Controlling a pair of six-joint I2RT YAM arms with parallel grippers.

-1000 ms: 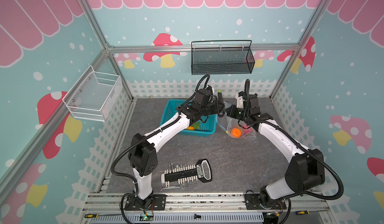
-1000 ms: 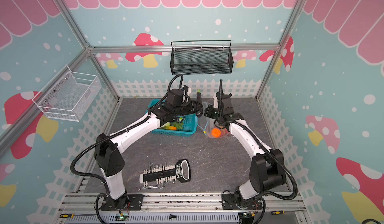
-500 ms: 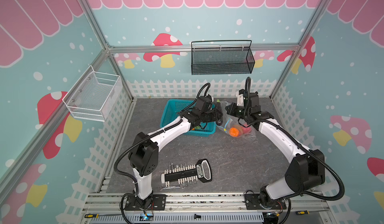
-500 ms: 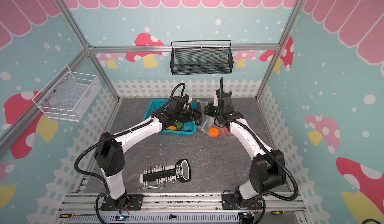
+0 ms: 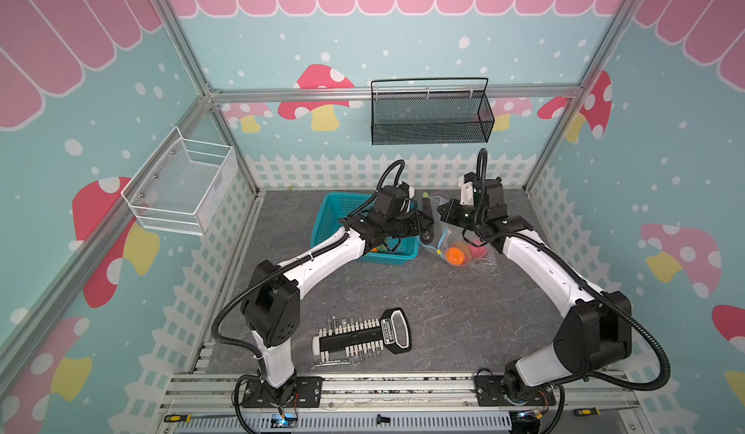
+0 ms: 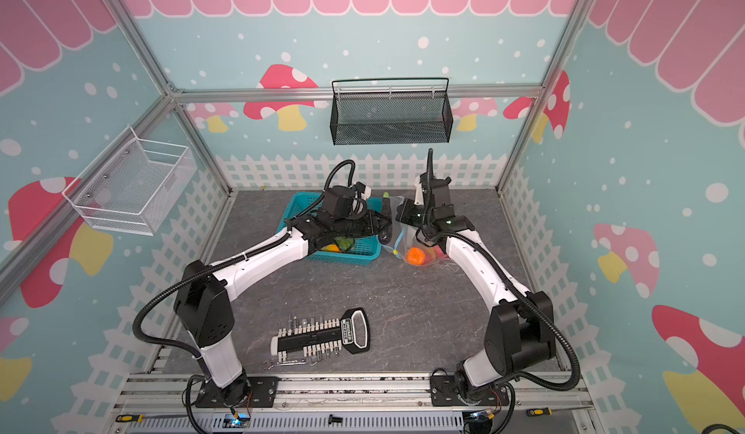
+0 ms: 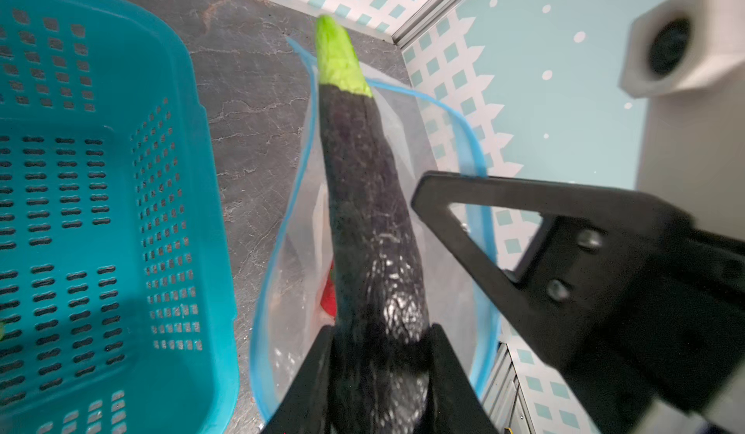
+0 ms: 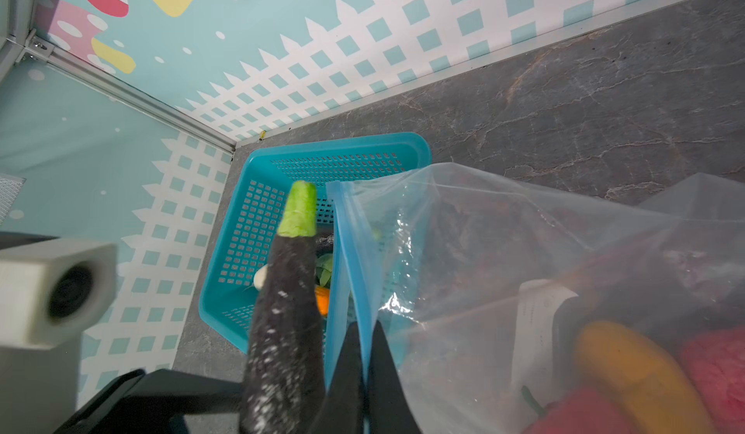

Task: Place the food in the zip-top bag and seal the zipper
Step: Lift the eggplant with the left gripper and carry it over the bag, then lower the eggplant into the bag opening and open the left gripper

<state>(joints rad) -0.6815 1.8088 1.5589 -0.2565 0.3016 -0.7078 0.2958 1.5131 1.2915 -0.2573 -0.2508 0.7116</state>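
Left hand grips an eggplant by the zip-top bag — orange, red food inside. Right hand pinches the zipper.

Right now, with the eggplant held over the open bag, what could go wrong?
1. The eggplant in the left gripper runs lengthwise along the mouth of the zip-top bag. Its green stem may snag the zipper instead of dropping in.
2. The right gripper pinches only one lip, so the free lip could sag shut.
3. If it ends up sticking out, the eggplant would likely block sealing.
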